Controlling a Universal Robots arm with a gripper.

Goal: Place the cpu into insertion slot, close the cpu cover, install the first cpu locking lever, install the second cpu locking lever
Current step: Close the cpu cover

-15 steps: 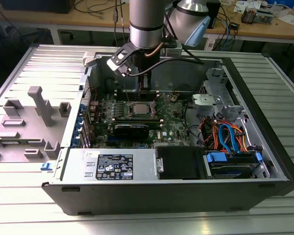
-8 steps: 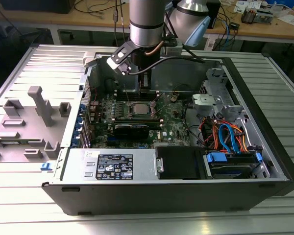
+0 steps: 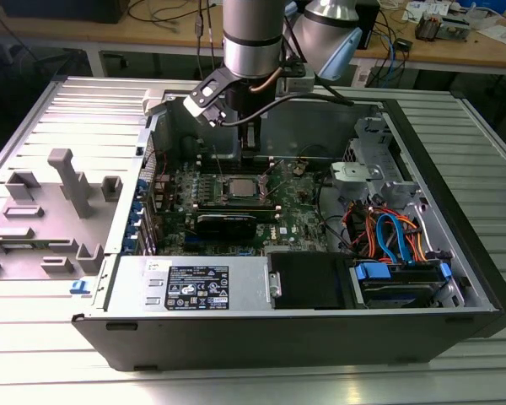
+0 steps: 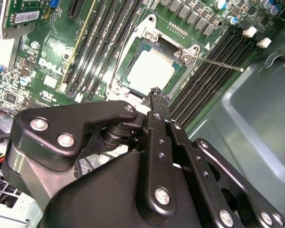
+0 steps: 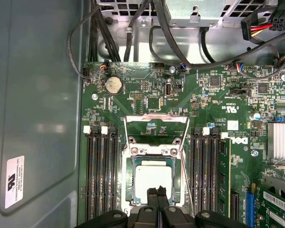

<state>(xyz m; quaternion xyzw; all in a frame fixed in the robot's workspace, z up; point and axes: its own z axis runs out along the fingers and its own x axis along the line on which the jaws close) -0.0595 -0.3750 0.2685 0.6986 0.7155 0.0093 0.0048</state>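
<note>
Silvery cpu [image 5: 153, 176] lies just beneath the hand [image 5: 157, 190], whose fingers are pressed together, holding nothing.

1. Holds the arm [image 3: 251, 38] vertical, wrist pointing straight down.
2. Aims the gripper [image 5: 157, 192] downward, as seen in both wrist views.
3. Presses the black fingertips [image 4: 154, 99] together, leaving no gap.
</note>
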